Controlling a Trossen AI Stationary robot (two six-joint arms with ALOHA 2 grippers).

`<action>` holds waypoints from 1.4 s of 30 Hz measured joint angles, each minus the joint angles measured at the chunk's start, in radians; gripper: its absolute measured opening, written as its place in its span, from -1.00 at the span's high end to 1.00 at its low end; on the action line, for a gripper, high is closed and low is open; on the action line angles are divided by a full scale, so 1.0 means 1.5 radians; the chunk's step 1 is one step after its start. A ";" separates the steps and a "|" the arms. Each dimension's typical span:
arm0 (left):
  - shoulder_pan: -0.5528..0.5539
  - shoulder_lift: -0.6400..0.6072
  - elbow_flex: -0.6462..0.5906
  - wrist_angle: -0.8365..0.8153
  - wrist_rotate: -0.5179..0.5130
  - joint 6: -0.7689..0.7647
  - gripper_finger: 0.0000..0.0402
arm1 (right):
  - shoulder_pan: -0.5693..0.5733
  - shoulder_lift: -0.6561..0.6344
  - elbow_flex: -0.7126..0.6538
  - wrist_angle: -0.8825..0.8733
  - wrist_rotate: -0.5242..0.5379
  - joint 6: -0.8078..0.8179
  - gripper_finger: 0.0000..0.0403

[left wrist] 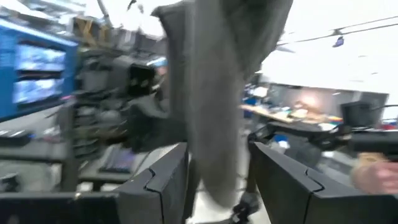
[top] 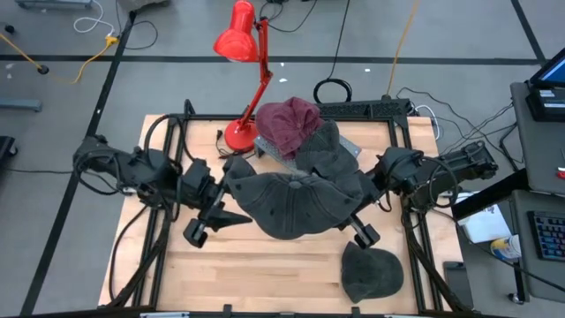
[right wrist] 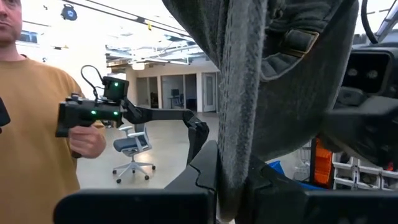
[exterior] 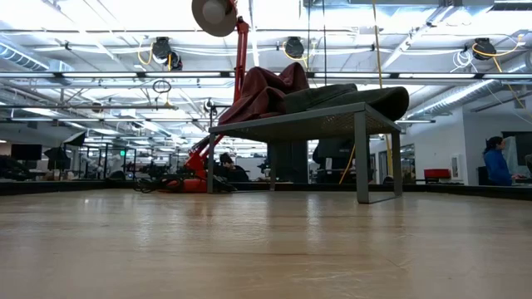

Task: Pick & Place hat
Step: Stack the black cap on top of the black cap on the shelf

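- Wooden desk (top: 265, 265) boards fill the near ground in the level view, bare up to the rack.
- Nearest the front edge, toward my right side, a dark cap (top: 372, 272) lies alone on the wood, well apart from both my hands.
- Over the middle of the desk, a large dark grey hat (top: 291, 205) hangs between my two hands, lifted off the boards.
- My left hand (top: 214, 215) is part open around the hat's left edge; my wrist camera shows grey cloth hanging between my two dark fingers (left wrist: 163, 180), which stand somewhat apart around it.
- My right hand (top: 360, 223) pinches the hat's right edge; my fingers are pressed together on the fabric, and an adjuster strap shows on the cloth just above.
- Behind the hat, a grey metal rack (exterior: 309, 124) stands on the desk with a maroon hat (top: 288, 122) and another dark hat (top: 327, 146) piled on top.
- Just left of the rack stands a red desk lamp (top: 239, 42), its base on the wood, its shade high above.
- Beyond the desk, a person in a mustard shirt (right wrist: 31, 130) holds a black handheld device (right wrist: 87, 115); farther off are office chairs and ceiling lights.
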 joint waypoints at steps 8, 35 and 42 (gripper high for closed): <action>0.011 0.021 0.000 0.018 0.058 -0.026 0.19 | -0.005 0.000 0.000 -0.003 0.001 -0.001 0.96; 0.002 -0.061 0.002 -0.121 0.004 -0.065 0.96 | -0.014 -0.083 0.000 -0.378 0.236 0.086 -0.05; -0.012 -0.095 0.001 -0.237 -0.043 -0.134 0.96 | -0.008 -0.148 0.000 -0.510 0.268 0.119 -0.24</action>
